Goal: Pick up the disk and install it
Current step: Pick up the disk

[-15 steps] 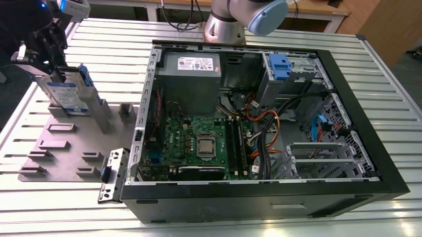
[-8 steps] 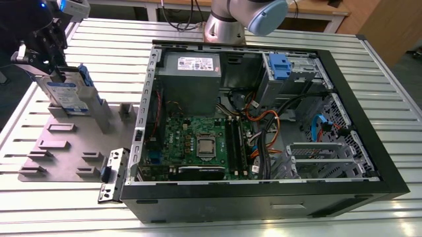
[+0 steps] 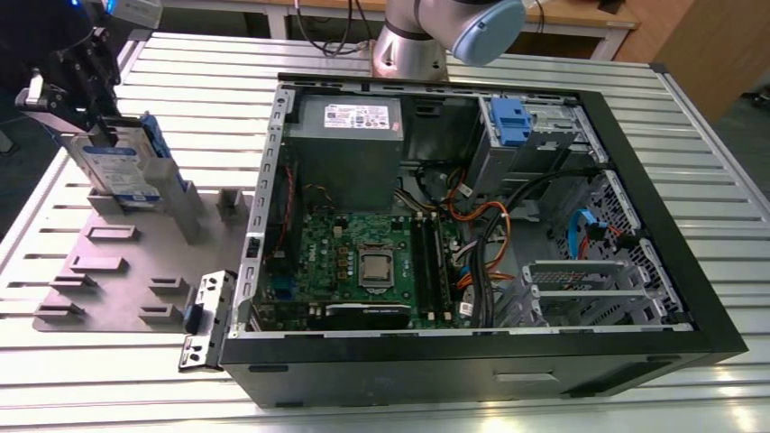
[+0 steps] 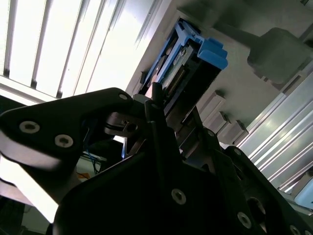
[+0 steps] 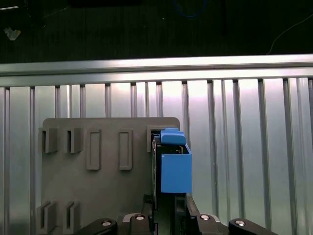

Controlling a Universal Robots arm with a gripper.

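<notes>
No telling whether pinching or merely spread close: jaws of the gripper (image 3: 94, 106) set astride the upper end of the disk (image 3: 117, 167), one to each flat face, the contact itself hidden behind black housing in both wrist views. Reaches down at the exterior view's far left. Straight beyond the jaws in the first wrist view, the blue-edged disk (image 5: 175, 169) seen edge-on; in the second wrist view, the same disk (image 4: 188, 61) running away from the black linkage. Stands on edge, label toward the camera in the exterior view, lower end down among the posts of the grey holder (image 3: 114, 271); looks seated there, not yet lifted, though hard to be sure. Under the holder, slatted tabletop (image 3: 96, 361). Just beside the holder, toward the exterior view's right, the open case (image 3: 481, 361); inside, motherboard (image 3: 367, 262), grey power supply (image 3: 349, 122), and at the far corner a blue latch (image 3: 510, 122). Judged early in the task: approach done, grip made or still to make; lift, carry across to the case and seating inside all left to do. Nothing of the disk inside the case as yet.
</notes>
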